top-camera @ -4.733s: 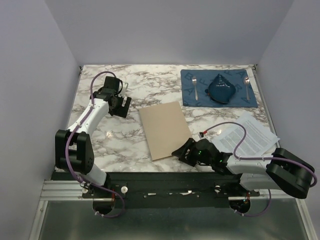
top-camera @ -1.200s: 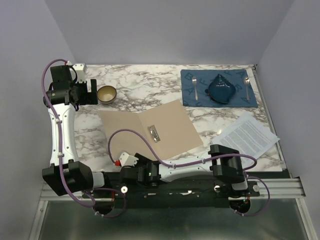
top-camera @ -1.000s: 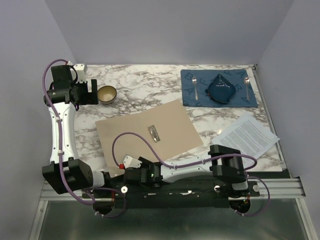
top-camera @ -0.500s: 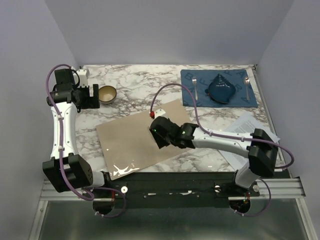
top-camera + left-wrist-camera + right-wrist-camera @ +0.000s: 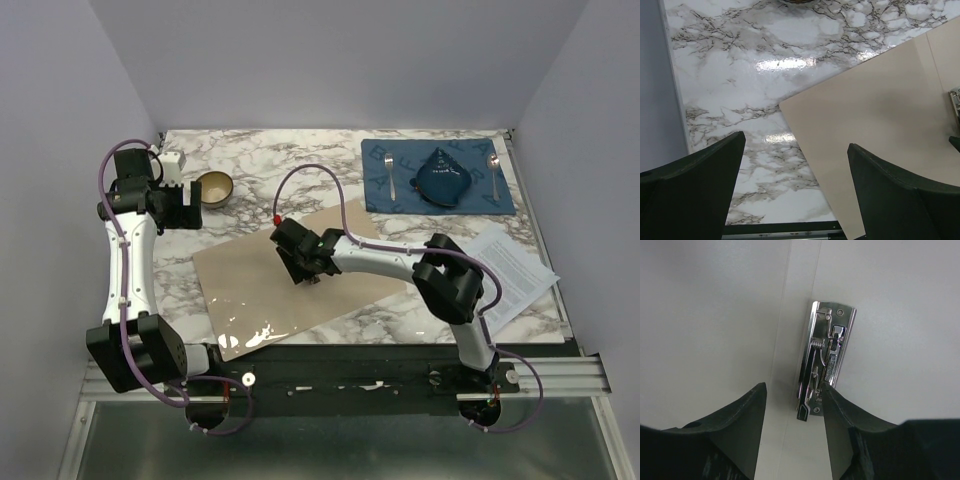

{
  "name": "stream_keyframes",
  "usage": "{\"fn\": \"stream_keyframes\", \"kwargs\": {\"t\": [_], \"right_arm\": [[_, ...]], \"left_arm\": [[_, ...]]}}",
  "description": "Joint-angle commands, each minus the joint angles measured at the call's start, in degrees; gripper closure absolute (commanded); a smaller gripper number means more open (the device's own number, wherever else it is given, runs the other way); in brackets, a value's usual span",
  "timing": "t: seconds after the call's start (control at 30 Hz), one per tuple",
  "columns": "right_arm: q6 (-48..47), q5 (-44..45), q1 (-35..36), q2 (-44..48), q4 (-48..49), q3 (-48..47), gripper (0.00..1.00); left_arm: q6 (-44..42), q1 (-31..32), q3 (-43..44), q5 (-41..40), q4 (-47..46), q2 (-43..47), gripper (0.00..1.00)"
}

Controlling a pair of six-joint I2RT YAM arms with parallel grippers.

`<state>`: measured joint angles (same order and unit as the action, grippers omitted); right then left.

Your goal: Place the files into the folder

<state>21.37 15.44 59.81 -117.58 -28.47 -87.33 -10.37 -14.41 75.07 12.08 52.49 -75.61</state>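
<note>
The tan folder lies open and flat on the marble table, its metal clip along the inner spine. My right gripper hovers low over that spine, pointing down. In the right wrist view the right gripper is open, its jaws straddling the near end of the clip, and the right fingertip touches the clip's edge. The files are white printed sheets at the table's right side, partly behind the right arm. My left gripper is wide open and empty, raised beyond the folder's left leaf.
A small bowl stands at the back left beside the left gripper. A blue placemat at the back right carries a fork, a spoon and a folded dark blue cloth. Walls close in the table on three sides.
The right gripper has slid left along the open folder to the clip, and its jaws have narrowed. The left arm has drifted slightly rightward. The folder lies as it did.
</note>
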Motion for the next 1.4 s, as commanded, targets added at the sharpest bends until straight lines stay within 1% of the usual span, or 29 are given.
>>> {"fn": "stream_keyframes", "kwargs": {"t": [0.0,0.1,0.23,0.3,0.37,0.47,0.5,0.53,0.6,0.63,0.7,0.73,0.8,0.93,1.17,1.27,1.37], "right_arm": [[-0.62,0.73,-1.54,-2.12,-1.41,-2.49,0.45],[-1.50,2.04,-1.80,-3.09,-1.41,-3.02,0.46],[-1.50,1.17,-2.50,-4.59,-1.76,-3.73,0.49],[-0.37,0.73,-2.86,-5.11,-1.68,-3.46,0.53],[0.69,-0.06,-3.12,-5.90,-1.77,-3.20,0.55],[3.50,-0.76,-3.30,-6.00,-1.50,-1.97,0.60],[5.16,-0.68,-3.21,-5.65,-0.98,-0.75,0.63],[6.05,-0.42,-3.21,-5.38,-0.89,-0.22,0.69],[9.20,0.81,-3.30,-4.59,-0.97,0.93,0.76],[10.26,1.17,-3.47,-4.33,-1.15,1.98,0.81],[13.77,2.48,-3.65,-3.27,-1.50,3.39,0.85],[14.92,3.36,-3.56,-2.84,-1.94,4.00,0.89],[16.95,5.64,-3.74,-1.61,-2.90,5.59,0.91],[22.57,6.71,-4.00,-0.72,-4.93,7.43,0.94],[26.00,8.29,-4.00,2.17,-6.16,11.48,0.96],[28.11,8.55,-4.00,3.32,-7.04,12.44,0.98],[29.52,7.32,-4.00,3.76,-6.43,13.15,0.98]], "left_arm": [[-1.49,-0.44,-0.97,1.63,-0.02,1.96,0.01],[-1.49,-0.44,-1.76,2.51,0.07,1.87,0.01],[-2.11,-0.44,-3.61,3.13,0.07,2.22,0.01],[-2.63,-0.44,-4.23,3.48,0.16,2.23,0.01],[-3.07,-0.44,-4.75,3.31,0.33,2.14,0.01],[-3.43,-0.44,-4.84,2.87,0.24,2.40,0.01],[-3.51,-0.44,-4.84,2.95,0.16,2.40,0.01],[-3.52,-0.44,-4.67,2.95,0.16,2.49,0.01],[-3.60,-0.44,-4.58,3.22,0.16,2.66,0.01],[-3.60,-0.44,-4.41,3.57,0.16,2.66,0.01],[-3.52,-0.44,-4.40,3.74,0.24,2.84,0.01],[-3.60,-0.44,-4.40,4.01,0.33,2.84,0.01],[-3.60,-0.44,-4.49,4.18,0.33,3.02,0.01],[-3.78,-0.44,-4.84,4.53,0.33,3.28,0.01],[-4.31,-0.35,-5.81,4.27,0.68,5.30,0.01],[-4.39,-0.35,-6.07,4.71,0.77,5.21,0.01],[-3.96,-0.44,-5.99,5.06,0.95,5.47,0.01]]}}
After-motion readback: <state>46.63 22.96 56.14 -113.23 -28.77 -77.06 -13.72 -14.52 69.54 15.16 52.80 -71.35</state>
